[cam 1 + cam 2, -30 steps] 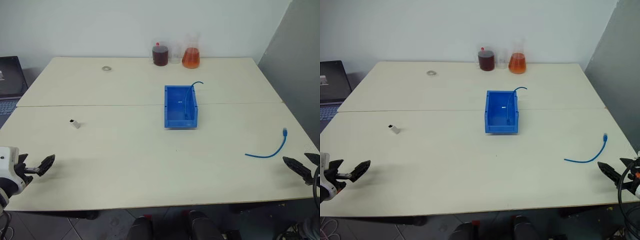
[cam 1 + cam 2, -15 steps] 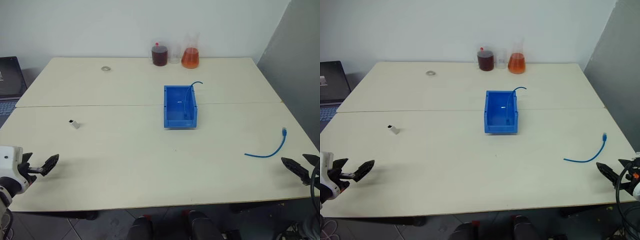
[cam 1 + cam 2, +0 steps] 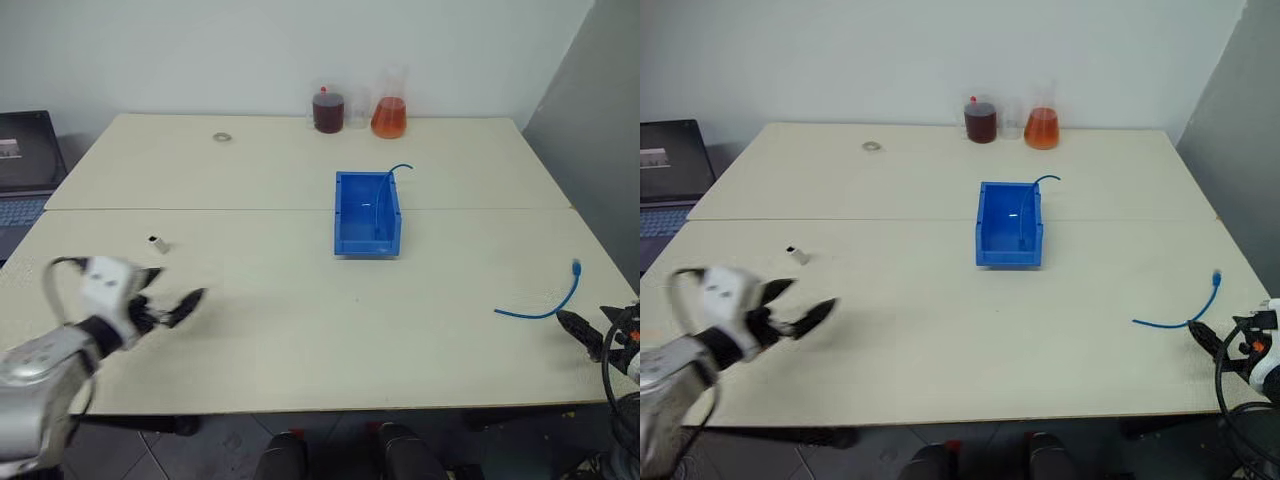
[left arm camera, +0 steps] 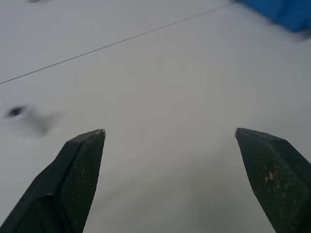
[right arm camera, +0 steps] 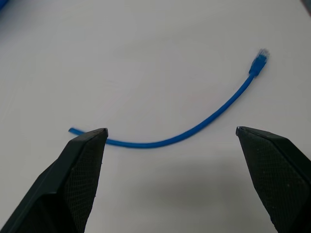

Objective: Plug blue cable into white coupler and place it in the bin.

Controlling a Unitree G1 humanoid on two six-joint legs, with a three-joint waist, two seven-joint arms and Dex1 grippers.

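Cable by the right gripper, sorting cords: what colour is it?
Bright blue cable; clearest in the right wrist view.

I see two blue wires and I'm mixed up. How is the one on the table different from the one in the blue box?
The blue cable on the table lies flat in a gentle curve, right in front of the open right claw. The second blue cord stands up in the bin, its tip arching over the back wall. The table one shows a plug at its far end; the other's ends are too small to tell. Both are thin and bright blue.
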